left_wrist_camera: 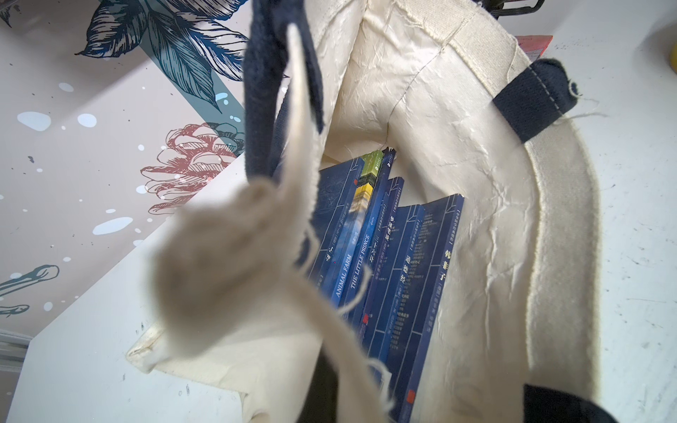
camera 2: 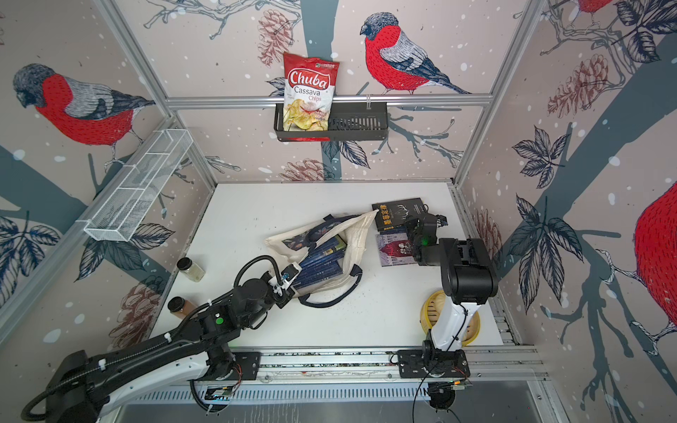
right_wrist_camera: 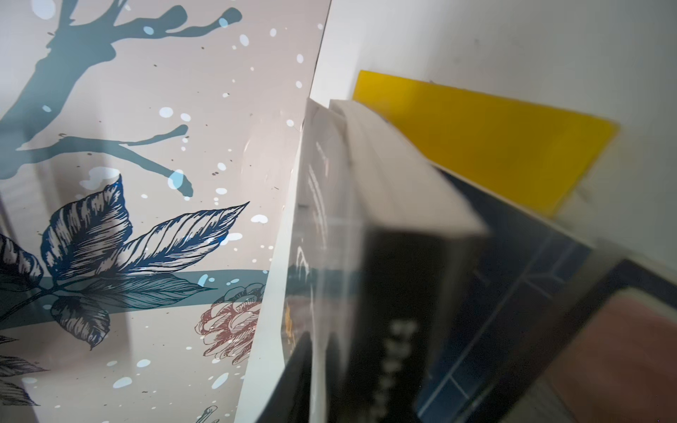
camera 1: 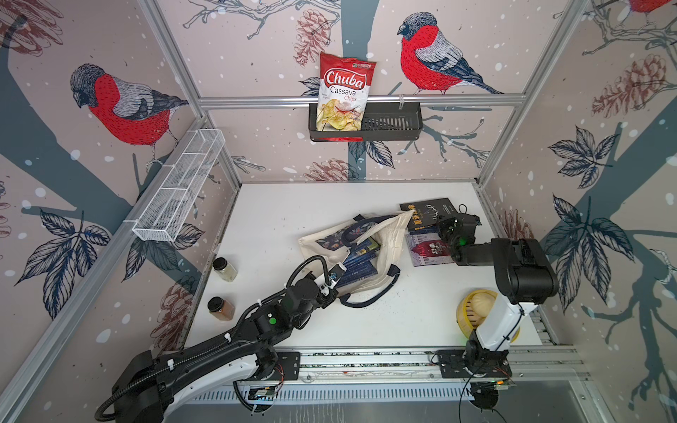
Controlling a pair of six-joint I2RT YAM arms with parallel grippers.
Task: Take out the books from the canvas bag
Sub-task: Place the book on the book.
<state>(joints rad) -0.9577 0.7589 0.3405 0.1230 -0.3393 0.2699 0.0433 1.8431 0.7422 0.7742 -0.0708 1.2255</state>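
At the canvas bag [camera 1: 390, 238] rim, my left tool [camera 1: 334, 276] pinches cloth. My right tool [camera 1: 445, 229] is slightly open.

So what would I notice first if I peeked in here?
Probably the big red birds printed all around, and the red-and-white chips bag standing in the black basket on the back wall. Then, in the middle of the white table, the cream canvas bag lies open with blue books inside.
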